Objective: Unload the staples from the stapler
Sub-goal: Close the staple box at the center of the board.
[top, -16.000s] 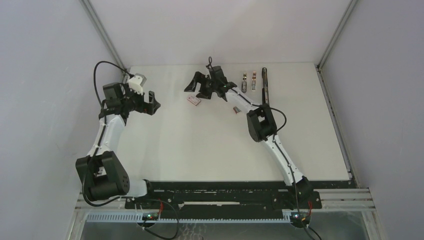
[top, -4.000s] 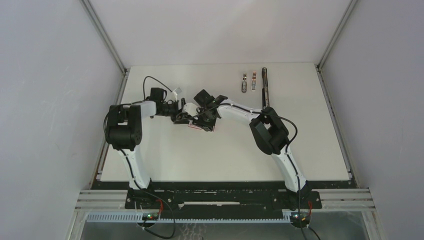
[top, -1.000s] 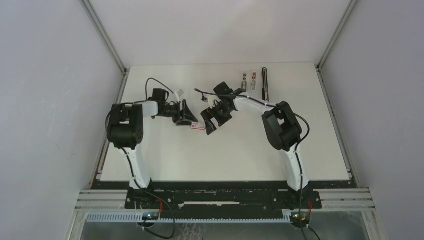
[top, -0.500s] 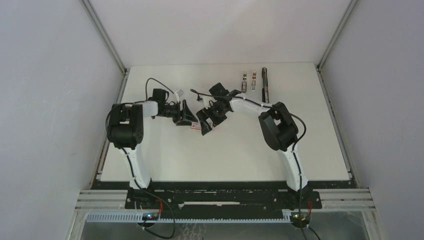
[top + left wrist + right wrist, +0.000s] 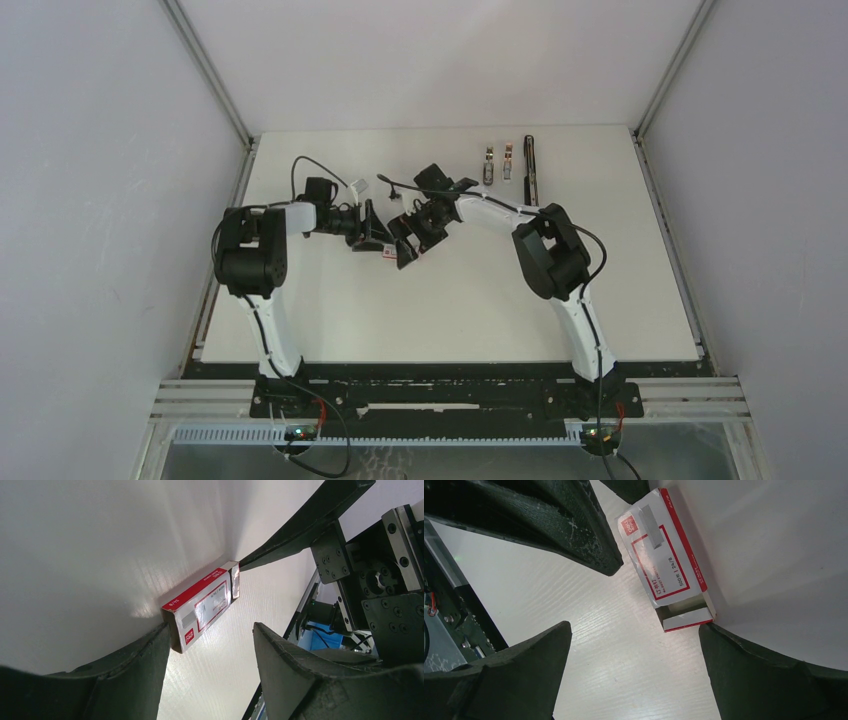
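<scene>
While both tools are spread open and grip nothing, they crowd one small thing at mid-desk; the left tool (image 5: 211,628) has one finger (image 5: 125,665) touching the logo end of a red-and-white box (image 5: 202,605), the other finger standing apart from it; the right tool (image 5: 634,626) comes in from the opposite side, one finger (image 5: 769,670) meeting the box's open flap end, the other well off to the side; the box lies flat on the desk (image 5: 450,310), pinched lengthwise between the two arms but not clasped by either.

Outward from there, two small metal things lie well apart, toward the far right of the desk; short and silvery, the second (image 5: 508,160) just beside the first, both beside the black stapler (image 5: 529,170); their long axes run near-to-far, parallel to the stapler.

From the tools, then, the small metal things lie up and to the right, beyond the right arm's wrist; the right arm is plainly the nearer. Any reach for them would suit the right tool, closing across their narrow width.
</scene>
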